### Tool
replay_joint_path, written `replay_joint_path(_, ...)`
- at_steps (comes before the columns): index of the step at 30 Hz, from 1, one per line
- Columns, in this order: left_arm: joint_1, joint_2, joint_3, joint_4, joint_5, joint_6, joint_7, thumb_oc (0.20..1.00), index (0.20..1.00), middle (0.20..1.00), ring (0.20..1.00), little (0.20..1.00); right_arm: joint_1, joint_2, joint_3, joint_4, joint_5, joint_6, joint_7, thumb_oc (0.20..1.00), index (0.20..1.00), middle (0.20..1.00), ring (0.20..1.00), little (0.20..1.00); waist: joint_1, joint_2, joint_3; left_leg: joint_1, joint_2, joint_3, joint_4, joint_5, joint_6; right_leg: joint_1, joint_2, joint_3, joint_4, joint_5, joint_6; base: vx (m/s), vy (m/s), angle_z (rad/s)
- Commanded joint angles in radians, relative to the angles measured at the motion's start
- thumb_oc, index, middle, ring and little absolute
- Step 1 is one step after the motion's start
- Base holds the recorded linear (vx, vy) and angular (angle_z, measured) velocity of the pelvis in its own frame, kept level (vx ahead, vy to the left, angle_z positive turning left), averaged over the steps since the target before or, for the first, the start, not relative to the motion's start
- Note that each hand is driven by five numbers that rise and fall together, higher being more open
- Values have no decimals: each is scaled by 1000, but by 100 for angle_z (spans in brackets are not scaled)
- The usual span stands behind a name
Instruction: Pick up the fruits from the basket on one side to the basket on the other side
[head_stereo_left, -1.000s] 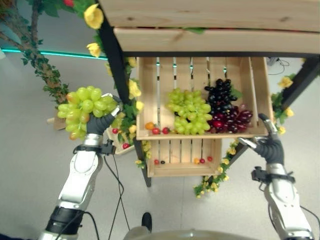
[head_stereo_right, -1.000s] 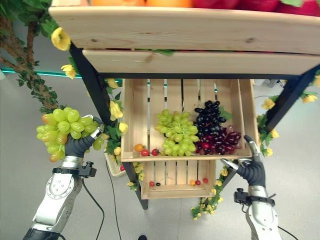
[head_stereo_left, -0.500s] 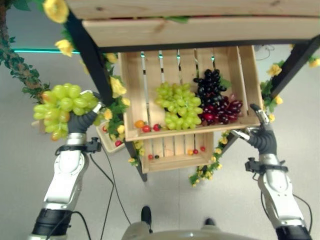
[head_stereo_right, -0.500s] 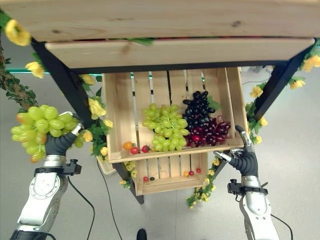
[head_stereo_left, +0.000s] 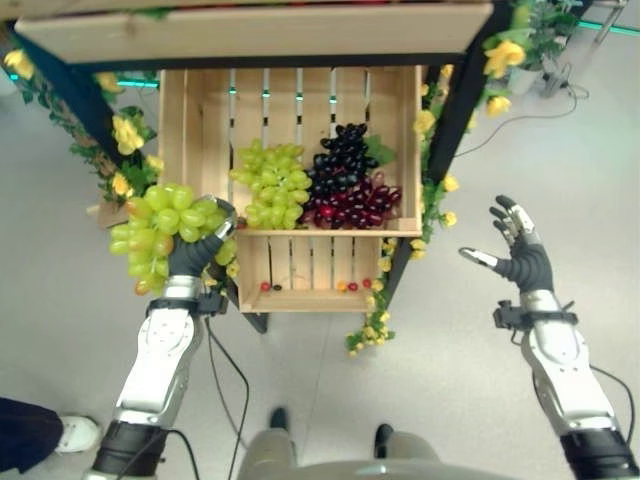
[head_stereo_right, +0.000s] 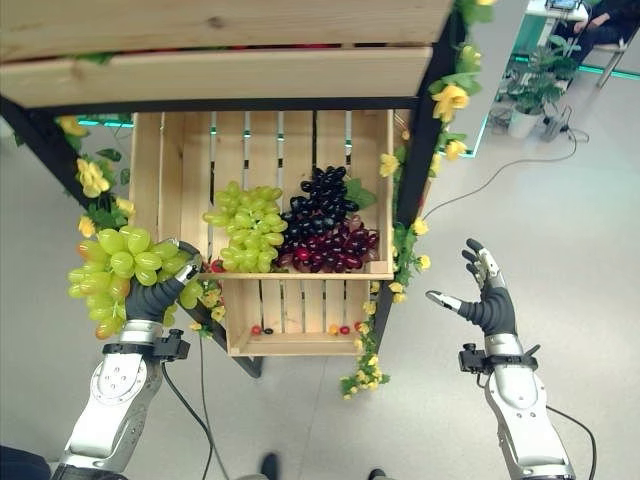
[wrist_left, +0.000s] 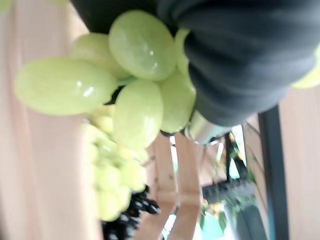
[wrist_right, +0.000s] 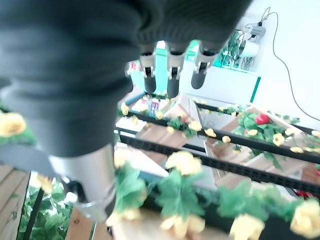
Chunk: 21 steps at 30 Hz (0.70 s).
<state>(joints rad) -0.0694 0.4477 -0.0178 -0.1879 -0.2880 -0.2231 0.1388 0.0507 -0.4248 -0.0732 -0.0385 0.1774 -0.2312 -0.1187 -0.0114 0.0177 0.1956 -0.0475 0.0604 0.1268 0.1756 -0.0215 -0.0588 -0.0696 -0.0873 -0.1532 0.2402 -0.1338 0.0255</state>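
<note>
My left hand (head_stereo_left: 193, 257) is shut on a bunch of green grapes (head_stereo_left: 160, 225), held up by the front left corner of the wooden crate (head_stereo_left: 180, 130). In the left wrist view the grapes (wrist_left: 140, 100) bulge out beside the hand's dark cover (wrist_left: 240, 55). Inside the crate lie another green bunch (head_stereo_left: 270, 185) and dark purple and red grapes (head_stereo_left: 345, 190). A lower crate (head_stereo_left: 310, 285) holds a few small fruits. Over the floor, right of the stand, my right hand (head_stereo_left: 520, 262) is open with its fingers (wrist_right: 170, 75) spread and nothing in it.
A wooden shelf (head_stereo_right: 230, 70) overhangs the crates. Black posts (head_stereo_left: 455, 110) wound with yellow flowers and leaves frame the stand. A person's shoe (head_stereo_left: 70, 432) shows at the lower left. Potted plants (head_stereo_right: 525, 100) and a floor cable lie at the far right.
The whole picture has shifted, so the camera has moved. My right hand has left the crate's front right corner and now hangs spread over the floor. The left hand still holds the green bunch.
</note>
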Motion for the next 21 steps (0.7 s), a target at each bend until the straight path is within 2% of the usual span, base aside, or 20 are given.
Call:
replay_joint_path(1, -88, 60, 17, -62, 37, -56, 9, 200, 200, 200, 200, 200, -64, -28, -4, -31, 1, -42, -10, 1000, 1000, 1000, 1000, 1000, -2, -41, -22, -74, 12, -40, 73, 11, -22, 117, -18, -28, -215, 87, 71, 72, -91, -2)
replay_joint_path(2, -91, 65, 17, -67, 38, -51, 4, 200, 200, 200, 200, 200, -61, -24, -5, -24, 3, -42, -8, 1000, 1000, 1000, 1000, 1000, 0, -37, -26, -59, -9, -77, 36, 12, -20, 122, -9, -28, -215, 84, 67, 69, -73, 7)
replay_joint_path(5, -95, 65, 4, -70, 41, -48, -2, 200, 200, 200, 200, 200, -34, -15, -21, -28, -4, -39, -9, 1000, 1000, 1000, 1000, 1000, -16, -33, -36, -21, 22, -57, -40, 44, -35, 142, -5, -54, -235, 83, 70, 76, -40, 21)
replay_joint_path(7, -100, 65, -1, -69, 39, -47, 1, 200, 200, 200, 200, 200, -29, -13, -23, -26, -6, -39, -12, 1000, 1000, 1000, 1000, 1000, -17, -30, -43, -3, 18, -80, -69, 52, -41, 150, -1, -61, -240, 81, 68, 67, -11, 30)
replay_joint_path(14, -98, 73, -15, -60, 29, -37, -7, 200, 200, 200, 200, 200, -11, -13, -21, -25, -16, -36, 0, 1000, 1000, 1000, 1000, 1000, -27, -18, -63, 47, 24, -71, -103, 46, -41, 181, 4, -71, -258, 77, 67, 57, 16, 6)
replay_joint_path(17, -124, 89, -47, 21, -14, -16, -29, 200, 200, 200, 200, 200, -16, -20, -13, -20, -17, -29, 6, 1000, 1000, 1000, 1000, 1000, -38, -11, -70, 69, 24, -63, -121, 41, -39, 193, 3, -65, -270, 80, 71, 45, 38, -2)
replay_joint_path(21, -181, 143, -59, 119, 30, 7, -24, 200, 200, 200, 200, 200, -23, -30, -7, -11, -18, -22, 12, 1000, 1000, 1000, 1000, 1000, -50, -7, -71, 80, 24, -56, -133, 38, -37, 193, 2, -56, -276, 84, 77, 42, 42, -3)
